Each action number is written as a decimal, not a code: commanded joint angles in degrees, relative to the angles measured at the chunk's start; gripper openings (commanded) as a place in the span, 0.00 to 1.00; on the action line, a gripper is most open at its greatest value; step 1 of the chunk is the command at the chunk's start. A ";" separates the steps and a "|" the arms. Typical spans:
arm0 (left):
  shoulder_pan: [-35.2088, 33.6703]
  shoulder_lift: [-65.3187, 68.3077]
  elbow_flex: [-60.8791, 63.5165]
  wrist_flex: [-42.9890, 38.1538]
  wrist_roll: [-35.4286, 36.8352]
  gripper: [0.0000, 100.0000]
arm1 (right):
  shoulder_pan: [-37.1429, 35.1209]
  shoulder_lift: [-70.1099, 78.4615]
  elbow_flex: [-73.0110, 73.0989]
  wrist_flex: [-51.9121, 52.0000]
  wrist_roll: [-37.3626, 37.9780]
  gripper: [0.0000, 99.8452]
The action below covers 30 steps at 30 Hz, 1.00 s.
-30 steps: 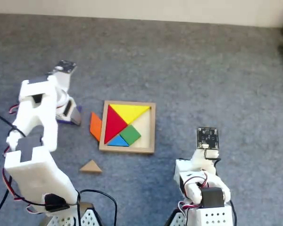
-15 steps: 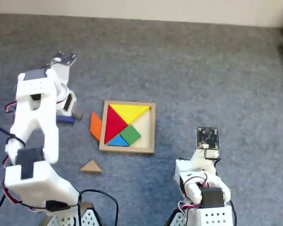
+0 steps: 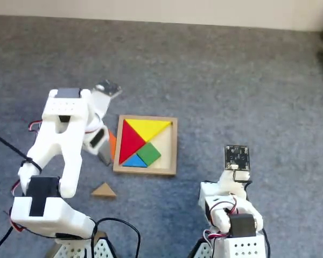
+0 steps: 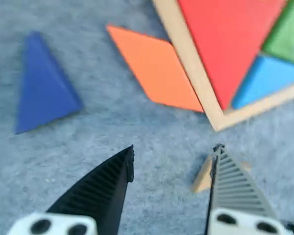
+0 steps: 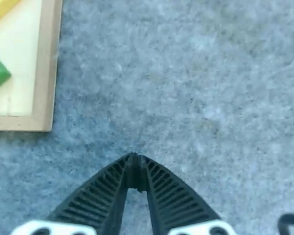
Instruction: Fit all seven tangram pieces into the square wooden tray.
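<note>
While the left claw (image 4: pixel 174 151) hangs over the carpet (image 3: pixel 231 80) just beside the tray (image 3: pixel 145 171), its fingers are spread wide with nothing between them. So far the red triangle (image 3: pixel 130 141), yellow triangle (image 3: pixel 148 128), green square (image 3: pixel 149 153) and light blue triangle (image 3: pixel 134 160) sit inside the tray. The orange piece (image 4: pixel 157 68) lies outside, right by the rim, with the dark blue triangle (image 4: pixel 41 85) farther off and the tan triangle (image 3: pixel 103 190) nearer the arm bases. The right claw (image 5: pixel 133 161) is clenched, empty, near a tray corner.

Prob. small robotics lab/hobby bench: grey carpet (image 3: pixel 231 70) as work surface, pale wall (image 3: pixel 204 11) behind, exposed wires (image 3: pixel 222 206).
</note>
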 commanded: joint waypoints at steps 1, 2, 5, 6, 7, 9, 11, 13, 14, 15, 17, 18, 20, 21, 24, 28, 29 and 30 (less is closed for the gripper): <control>1.01 -4.26 1.71 0.26 -3.25 0.25 | -0.66 -0.92 7.60 0.22 -0.35 0.00; 1.10 -5.49 3.03 0.26 -4.13 0.25 | -0.66 -0.92 7.60 0.22 -0.35 0.00; 1.45 -11.91 7.87 0.26 -6.07 0.25 | -0.66 -0.92 7.60 0.22 -0.35 0.00; 1.45 -14.73 9.80 0.26 -6.95 0.25 | -0.66 -0.92 7.60 0.22 -0.35 0.00; 1.45 -17.54 11.91 0.09 -8.09 0.25 | -0.66 -0.92 7.60 0.22 -0.35 0.00; 1.45 -22.99 16.84 -1.49 -11.08 0.25 | -0.66 -0.92 7.60 0.22 -0.35 0.00; 1.45 -27.12 22.02 -4.75 -13.80 0.25 | -0.66 -0.92 7.60 0.22 -0.35 0.00; 1.45 -29.14 26.86 -9.41 -15.47 0.25 | -0.66 -0.92 7.60 0.22 -0.35 0.00; 1.45 -29.23 28.79 -11.25 -15.82 0.25 | -0.66 -0.92 7.60 0.22 -0.35 0.00; 1.45 -29.14 30.37 -12.84 -16.26 0.25 | -0.66 -0.92 7.60 0.22 -0.35 0.00; 1.54 -28.44 33.01 -15.21 -18.37 0.25 | -0.66 -0.92 7.60 0.22 -0.35 0.00; 1.63 -27.91 33.89 -16.09 -19.34 0.25 | -0.66 -0.92 7.60 0.22 -0.35 0.00; 2.59 -26.59 35.12 -17.76 -20.22 0.25 | -0.66 -0.92 7.60 0.22 -0.35 0.00; 3.12 -25.71 35.56 -18.37 -20.40 0.25 | -0.66 -0.92 7.60 0.22 -0.35 0.00; 4.70 -23.25 34.77 -18.99 -20.31 0.25 | -0.66 -0.92 7.60 0.22 -0.35 0.00; 4.88 -20.09 33.10 -18.99 -20.31 0.25 | -0.66 -0.92 7.60 0.22 -0.35 0.00; 4.88 -19.47 32.84 -18.99 -20.31 0.24 | -0.66 -0.92 7.60 0.22 -0.35 0.00; 4.88 -19.12 32.75 -18.99 -20.31 0.24 | -0.66 -0.92 7.60 0.22 -0.35 0.00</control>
